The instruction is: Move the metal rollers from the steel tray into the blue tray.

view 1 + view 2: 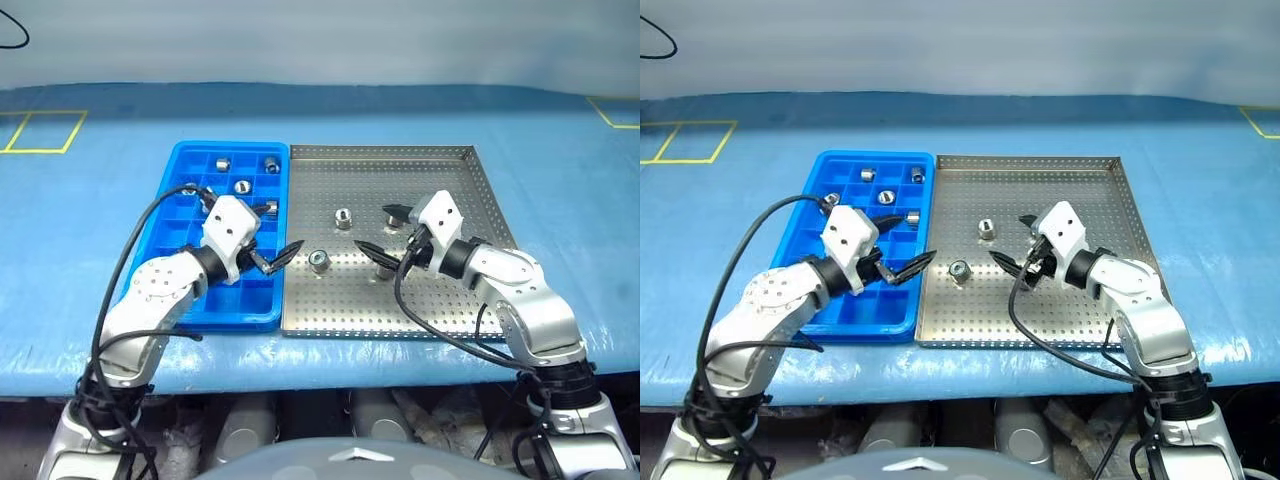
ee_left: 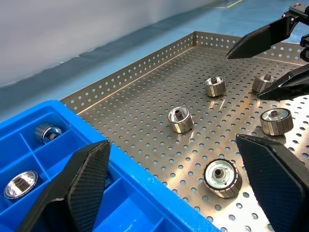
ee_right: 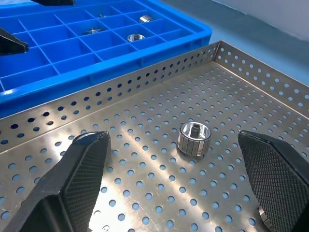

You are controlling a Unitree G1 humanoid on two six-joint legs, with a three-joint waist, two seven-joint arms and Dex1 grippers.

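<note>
The steel tray (image 1: 440, 310) lies right of the blue tray (image 1: 190, 165), edges touching. Several metal rollers stand on the steel tray, among them one (image 1: 343, 216) at mid-tray and one (image 1: 320, 260) near its left rim. More rollers (image 1: 222, 162) sit in the blue tray's far compartments. My left gripper (image 1: 286, 226) hangs open over the blue tray's right edge, with a roller (image 2: 221, 177) just ahead of its fingers (image 2: 82, 183). My right gripper (image 1: 371, 226) is open over the steel tray's middle, facing a roller (image 3: 194, 138) between and beyond its fingertips. Neither holds anything.
Both trays rest on a blue table cover (image 1: 560, 180) near its front edge. Yellow tape marks (image 1: 45, 130) lie at the far left and far right corners. Black cables (image 1: 130, 240) loop from each wrist over the tray edges.
</note>
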